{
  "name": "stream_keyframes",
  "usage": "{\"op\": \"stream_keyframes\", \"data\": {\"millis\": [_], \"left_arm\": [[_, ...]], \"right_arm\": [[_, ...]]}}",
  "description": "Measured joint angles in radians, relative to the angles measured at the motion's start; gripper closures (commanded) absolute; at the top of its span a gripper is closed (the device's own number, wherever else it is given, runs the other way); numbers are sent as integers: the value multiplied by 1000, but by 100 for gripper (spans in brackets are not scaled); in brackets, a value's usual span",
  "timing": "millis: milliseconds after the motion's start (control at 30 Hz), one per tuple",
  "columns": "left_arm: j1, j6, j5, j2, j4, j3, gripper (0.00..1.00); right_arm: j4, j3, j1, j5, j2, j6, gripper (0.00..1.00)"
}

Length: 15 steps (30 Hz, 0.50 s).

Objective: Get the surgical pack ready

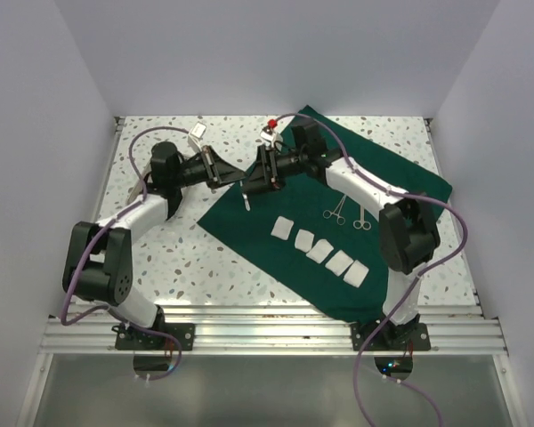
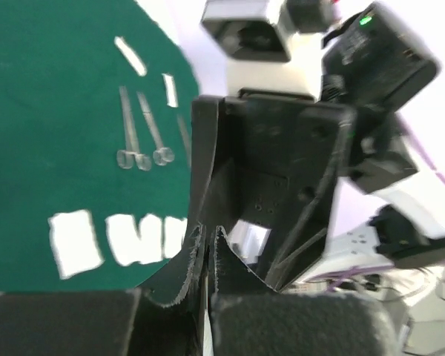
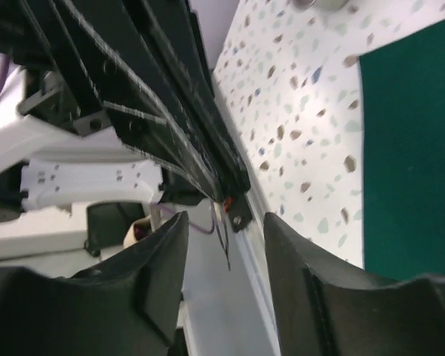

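The surgical pack is a dark green drape [image 1: 409,182] spread flat over the right half of the table, also in the left wrist view [image 2: 52,111] and the right wrist view [image 3: 415,148]. Both grippers meet tip to tip above its far left corner. My left gripper [image 1: 236,178] [image 2: 208,233] is shut, with a thin white stick [image 1: 246,199] pinched in the seam of its jaws and hanging down. My right gripper [image 1: 254,176] [image 3: 224,222] faces it with its fingers apart and the stick's lower end between them.
Several white gauze squares [image 1: 320,249] [image 2: 74,241] lie in a row on the drape. Two forceps [image 1: 347,213] [image 2: 133,126] lie beside them. A small white item [image 1: 198,133] and a red-topped item [image 1: 271,124] sit on the grippers. White walls enclose the table.
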State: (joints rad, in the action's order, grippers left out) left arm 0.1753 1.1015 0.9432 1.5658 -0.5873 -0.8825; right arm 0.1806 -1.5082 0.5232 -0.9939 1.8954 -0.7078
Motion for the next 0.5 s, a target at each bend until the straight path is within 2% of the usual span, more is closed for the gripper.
{"op": "stream_keyframes", "data": {"millis": [67, 200, 367, 500], "left_arm": [[-10, -84, -3, 17, 130, -57, 100], [-74, -351, -93, 73, 507, -277, 100], [-150, -690, -405, 169, 932, -610, 100], [-155, -864, -686, 230, 1126, -746, 100]], "right_arm": [[106, -84, -2, 64, 39, 53, 33], [321, -206, -12, 234, 89, 158, 31], [536, -220, -75, 422, 108, 242, 31], [644, -206, -147, 528, 120, 281, 31]]}}
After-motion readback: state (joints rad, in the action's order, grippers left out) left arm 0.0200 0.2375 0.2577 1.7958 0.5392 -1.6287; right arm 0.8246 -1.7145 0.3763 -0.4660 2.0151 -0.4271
